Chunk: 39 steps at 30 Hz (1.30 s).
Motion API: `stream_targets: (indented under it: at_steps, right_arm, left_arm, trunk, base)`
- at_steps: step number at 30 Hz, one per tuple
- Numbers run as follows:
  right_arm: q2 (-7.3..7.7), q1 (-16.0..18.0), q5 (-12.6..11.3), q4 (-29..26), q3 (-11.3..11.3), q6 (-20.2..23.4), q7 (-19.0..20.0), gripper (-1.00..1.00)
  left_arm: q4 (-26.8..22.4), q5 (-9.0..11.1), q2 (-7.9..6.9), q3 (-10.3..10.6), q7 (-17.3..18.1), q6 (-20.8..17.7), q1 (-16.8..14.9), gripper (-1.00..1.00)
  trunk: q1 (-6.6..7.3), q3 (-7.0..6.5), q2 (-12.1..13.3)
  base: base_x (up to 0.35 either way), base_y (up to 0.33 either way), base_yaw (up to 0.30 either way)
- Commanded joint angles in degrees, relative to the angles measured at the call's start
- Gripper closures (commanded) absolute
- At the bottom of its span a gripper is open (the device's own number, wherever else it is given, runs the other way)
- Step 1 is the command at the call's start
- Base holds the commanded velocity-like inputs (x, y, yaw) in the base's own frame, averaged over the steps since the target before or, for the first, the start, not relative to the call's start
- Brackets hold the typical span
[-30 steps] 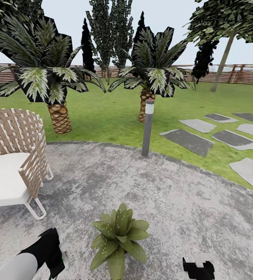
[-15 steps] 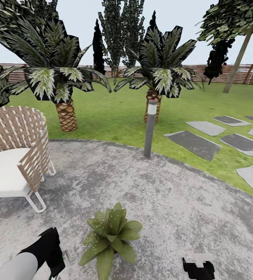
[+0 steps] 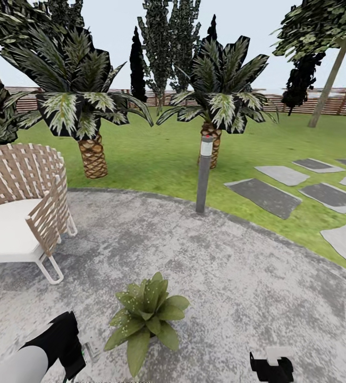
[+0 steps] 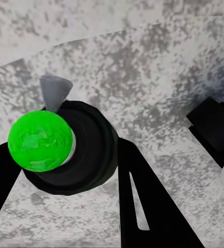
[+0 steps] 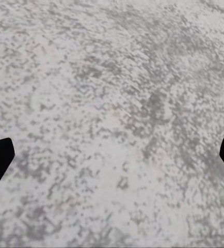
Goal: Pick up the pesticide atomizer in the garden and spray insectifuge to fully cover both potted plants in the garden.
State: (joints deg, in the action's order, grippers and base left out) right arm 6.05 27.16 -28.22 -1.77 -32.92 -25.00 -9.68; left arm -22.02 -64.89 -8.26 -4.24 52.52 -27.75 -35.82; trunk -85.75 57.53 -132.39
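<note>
While the left tool clenched the pesticide atomizer, seemingly light, rigid and slippery, the right tool stood released.

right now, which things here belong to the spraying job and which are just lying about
Job: pesticide atomizer, in the left gripper; potted plant, white insectifuge specks on its leaves.
Just about: woven chair, lamp post, palms, stepping stones, fence.
</note>
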Motion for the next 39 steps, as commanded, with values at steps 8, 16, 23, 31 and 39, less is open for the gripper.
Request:
stream_targets:
  at_steps: [8, 16, 23, 31, 39]
  right_arm:
    - [0.01, 0.00, -0.34, -0.08, -0.48, -0.05, -0.25, -1.00]
    - [0.01, -0.01, -0.34, -0.06, -0.48, -0.05, -0.25, -1.00]
    - [0.01, 0.00, -0.34, -0.08, -0.48, -0.05, -0.29, -1.00]
    - [0.01, -0.02, -0.36, -0.17, -0.40, -0.05, -0.34, -1.00]
    - [0.01, -0.02, -0.34, -0.08, -0.47, -0.05, -0.34, -1.00]
  left_arm:
    - [0.55, -0.24, -0.13, -0.22, 0.08, -0.36, 0.27, 1.00]
    - [-0.03, 0.16, 0.87, -0.51, -3.23, -0.37, 1.04, 1.00]
    - [-2.72, 0.24, 1.64, -0.47, -3.71, -2.59, 0.99, 1.00]
    - [-3.16, 0.38, 0.04, -0.79, -3.62, -2.75, 1.10, 1.00]
    - [-3.20, 0.38, 0.04, -0.81, -3.61, -2.75, 1.10, 1.00]
  trunk:
    - [0.01, 0.05, -0.02]
    - [0.01, 0.05, -0.02]
    - [0.01, 0.05, -0.02]
    - [0.01, 0.05, -0.02]
    - [0.01, 0.05, -0.02]
  base:
    - [-0.001, 0.000, 0.257]
    - [0.000, 0.000, 0.026]
    - [0.000, 0.000, 0.161]
    - [-0.004, -0.063, 0.132]
    - [-0.056, -0.043, 0.000]
